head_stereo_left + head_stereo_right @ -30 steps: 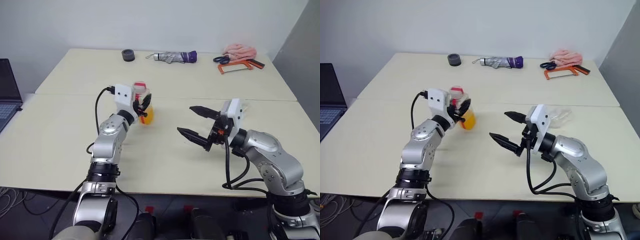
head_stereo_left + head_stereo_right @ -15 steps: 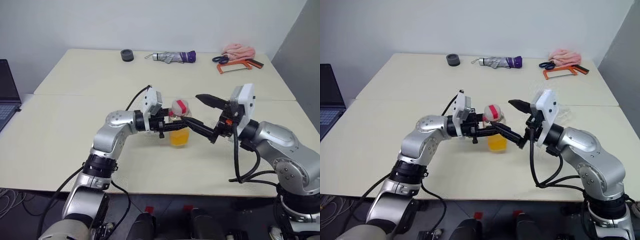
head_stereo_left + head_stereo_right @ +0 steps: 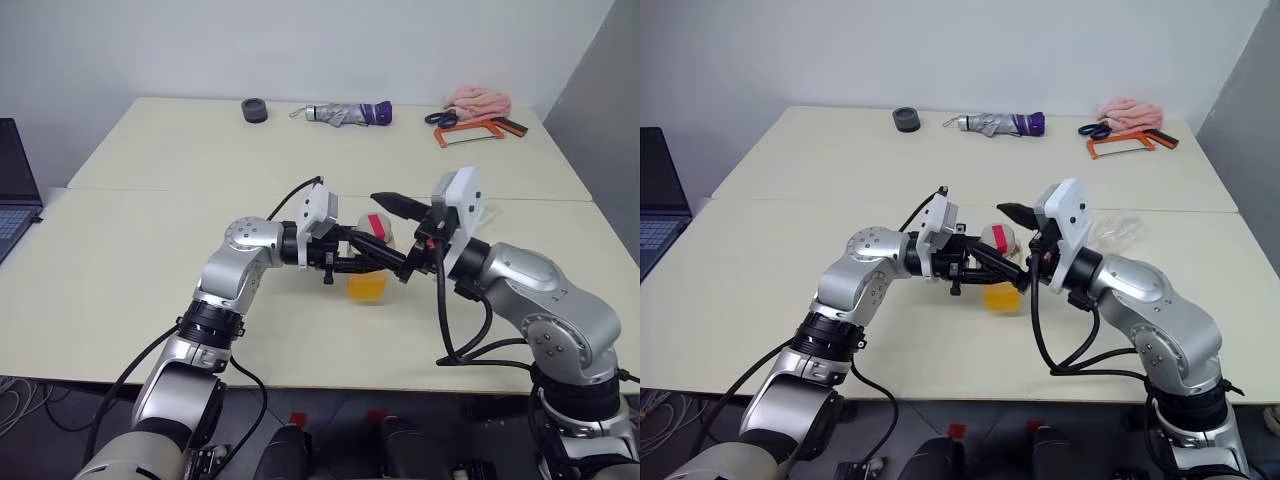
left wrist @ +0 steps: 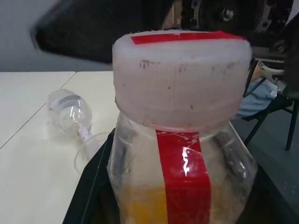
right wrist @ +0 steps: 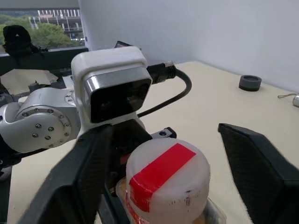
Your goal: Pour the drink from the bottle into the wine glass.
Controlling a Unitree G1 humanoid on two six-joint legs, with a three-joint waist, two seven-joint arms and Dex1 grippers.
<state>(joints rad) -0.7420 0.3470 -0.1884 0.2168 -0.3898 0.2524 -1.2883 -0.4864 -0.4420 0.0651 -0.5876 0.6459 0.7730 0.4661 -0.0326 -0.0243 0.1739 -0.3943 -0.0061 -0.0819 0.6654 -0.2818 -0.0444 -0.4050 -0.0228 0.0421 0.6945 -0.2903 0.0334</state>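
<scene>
Uncapping comes first: the left gripper (image 3: 352, 262) clamps the bottle (image 3: 368, 268) upright above the table (image 3: 120, 290), the drink (image 3: 366, 287) low inside. The right gripper (image 5: 161, 179) stands parted astride the cap (image 5: 167, 177); next, I'd say, pinch and twist. Farther right, the wine glass (image 4: 74, 116) lies tipped over.

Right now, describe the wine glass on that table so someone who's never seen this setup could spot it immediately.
Start at the big cream table and find the robot's right arm. Just beyond it, the wine glass lies tipped on its side, empty. It is see-through with a stem and round foot, unlike the bottle of orange drink nearby, held up between the grippers.
</scene>
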